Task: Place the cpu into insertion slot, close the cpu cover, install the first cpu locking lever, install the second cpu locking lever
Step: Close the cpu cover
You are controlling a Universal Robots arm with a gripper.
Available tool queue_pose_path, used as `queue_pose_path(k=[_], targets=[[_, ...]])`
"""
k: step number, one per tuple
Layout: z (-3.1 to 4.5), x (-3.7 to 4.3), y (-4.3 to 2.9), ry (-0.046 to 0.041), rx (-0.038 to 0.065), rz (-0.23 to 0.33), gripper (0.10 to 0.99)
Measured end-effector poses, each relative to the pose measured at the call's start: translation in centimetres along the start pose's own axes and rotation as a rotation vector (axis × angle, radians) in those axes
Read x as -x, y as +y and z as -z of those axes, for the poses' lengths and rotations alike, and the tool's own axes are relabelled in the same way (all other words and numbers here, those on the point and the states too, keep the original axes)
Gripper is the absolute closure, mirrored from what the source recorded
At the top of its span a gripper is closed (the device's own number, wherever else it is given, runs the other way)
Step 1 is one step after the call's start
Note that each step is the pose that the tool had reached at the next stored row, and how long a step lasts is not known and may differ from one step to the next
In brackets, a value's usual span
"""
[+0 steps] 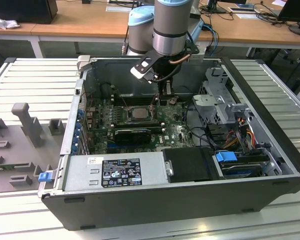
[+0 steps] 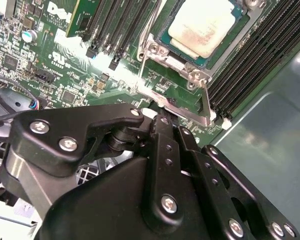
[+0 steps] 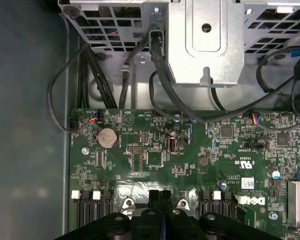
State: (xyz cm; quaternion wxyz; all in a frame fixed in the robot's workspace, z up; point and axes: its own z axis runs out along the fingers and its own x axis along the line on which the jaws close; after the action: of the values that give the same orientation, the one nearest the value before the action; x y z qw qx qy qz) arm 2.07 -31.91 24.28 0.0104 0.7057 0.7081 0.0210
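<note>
Inside the open computer case (image 1: 268, 95), the chip (image 1: 138, 113) sits flat in its socket (image 1: 124, 115), silvery top up, near the middle of the green board (image 1: 177, 131). In the second wrist view the chip (image 2: 202, 25) has a pale smeared patch on its top. The thin metal cover frame (image 2: 187, 67) lies around its edges, as far as I can see down over it. A wire lever (image 2: 149, 30) runs along one side of the socket. A second bright strip of metal (image 2: 205, 100) slants off the frame's corner towards the pincer; I can't say whether either is latched.

The pincer (image 1: 161, 96) hangs from the arm just beside the socket, on the exterior view's right of the chip and low over the board. In the first wrist view its two black fingers (image 3: 154, 196) are pressed together with only a hairline between them. In the second wrist view the tips (image 2: 159, 119) meet right at the end of that slanting metal strip. I cannot tell whether they pinch it.

Long black memory slots (image 2: 250, 65) flank the socket. Beyond the pincer are a coin battery (image 3: 108, 136), loose black cables (image 3: 90, 75) and a grey metal drive bracket (image 3: 205, 40). The power supply (image 1: 115, 172) fills the case's near edge.
</note>
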Motion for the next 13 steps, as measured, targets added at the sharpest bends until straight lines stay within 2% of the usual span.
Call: queue_pose_path(k=[4,13], targets=[[0.02,0.0,-0.57,0.0001,0.0,0.0,0.98],[0.04,0.0,-0.95,0.0,0.0,0.0,0.98]])
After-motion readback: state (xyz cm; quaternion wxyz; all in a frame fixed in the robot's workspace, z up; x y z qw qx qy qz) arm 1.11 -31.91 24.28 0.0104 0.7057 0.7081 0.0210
